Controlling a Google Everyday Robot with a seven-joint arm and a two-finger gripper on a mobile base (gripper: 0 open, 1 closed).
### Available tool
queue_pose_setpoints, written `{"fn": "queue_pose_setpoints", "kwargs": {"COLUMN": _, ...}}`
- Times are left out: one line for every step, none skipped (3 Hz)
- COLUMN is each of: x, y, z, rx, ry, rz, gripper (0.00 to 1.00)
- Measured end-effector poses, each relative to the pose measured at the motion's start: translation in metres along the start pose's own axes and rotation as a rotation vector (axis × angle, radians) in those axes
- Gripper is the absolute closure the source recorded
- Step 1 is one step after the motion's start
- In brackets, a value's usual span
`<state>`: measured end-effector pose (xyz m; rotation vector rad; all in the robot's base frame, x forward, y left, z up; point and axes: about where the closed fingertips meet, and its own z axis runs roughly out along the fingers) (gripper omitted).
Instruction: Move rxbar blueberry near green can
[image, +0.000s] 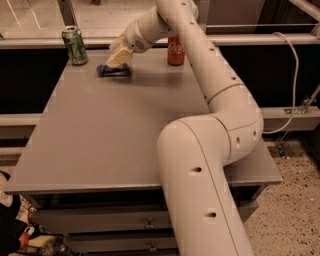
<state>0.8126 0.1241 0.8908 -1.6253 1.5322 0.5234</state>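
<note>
The rxbar blueberry (114, 70), a small dark blue bar, lies at the back left of the grey table (125, 130). My gripper (120, 56) is right over it, its pale tip touching or just above the bar's middle. The green can (75, 46) stands upright at the table's back left corner, a short way left of the bar and apart from it.
A red-orange Coca-Cola can (176, 50) stands at the back of the table, right of my gripper. My white arm (210, 150) arches over the table's right side. A dark ledge and rail run behind the table. Clutter lies on the floor at lower left.
</note>
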Motion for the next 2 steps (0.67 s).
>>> {"fn": "queue_pose_setpoints", "kwargs": {"x": 0.0002, "y": 0.0009, "z": 0.0034, "rx": -0.004, "ry": 0.000, "rz": 0.001, "gripper": 0.00}}
{"fn": "queue_pose_setpoints", "kwargs": {"x": 0.0002, "y": 0.0009, "z": 0.0035, "rx": -0.005, "ry": 0.000, "rz": 0.001, "gripper": 0.00}}
